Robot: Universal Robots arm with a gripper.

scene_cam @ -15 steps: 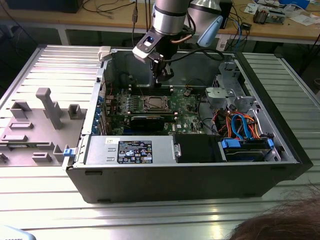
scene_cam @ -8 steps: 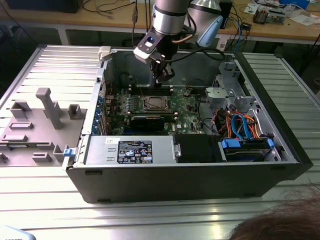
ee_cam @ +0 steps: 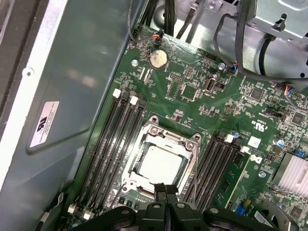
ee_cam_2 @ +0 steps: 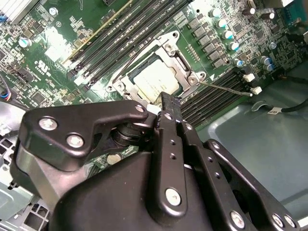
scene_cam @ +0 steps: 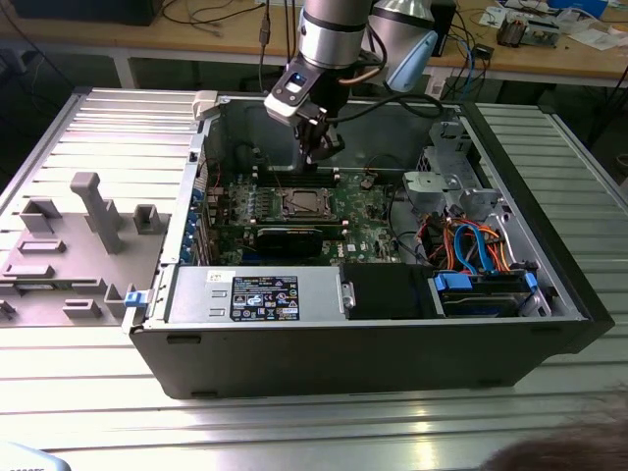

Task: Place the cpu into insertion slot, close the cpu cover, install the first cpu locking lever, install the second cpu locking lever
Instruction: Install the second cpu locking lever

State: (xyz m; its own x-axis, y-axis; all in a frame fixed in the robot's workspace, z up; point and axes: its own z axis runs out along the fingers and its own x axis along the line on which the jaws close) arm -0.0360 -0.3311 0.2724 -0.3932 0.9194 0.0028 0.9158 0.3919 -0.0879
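Ribbed metal workbench carries the opened computer case, which lies on its side with the green motherboard exposed; a grey fixture tray sits on the exterior view's left.

1. Arm position. I see the gripper hanging inside the case, directly above the socket area. In both wrist views the black fingers are pressed together with no gap and nothing between them, so I read the claw as closed and empty.

2. Task items. The cpu, with its pale silver top, already lies seated in the insertion slot. The cpu cover lies flat around it as a metal frame, its window showing the chip top. In the second wrist view the cpu sits just beyond the fingertips, and a thin wire lever extends from one socket corner across the memory slots.

3. Step in hand. I judge placement and cover closing complete; lever installation is current. I cannot tell whether either lever is latched.

4. Requirement. My judgement: the closed fingertips must bear on the thin lever without slipping off it, and without striking the neighbouring memory slots or the chip.
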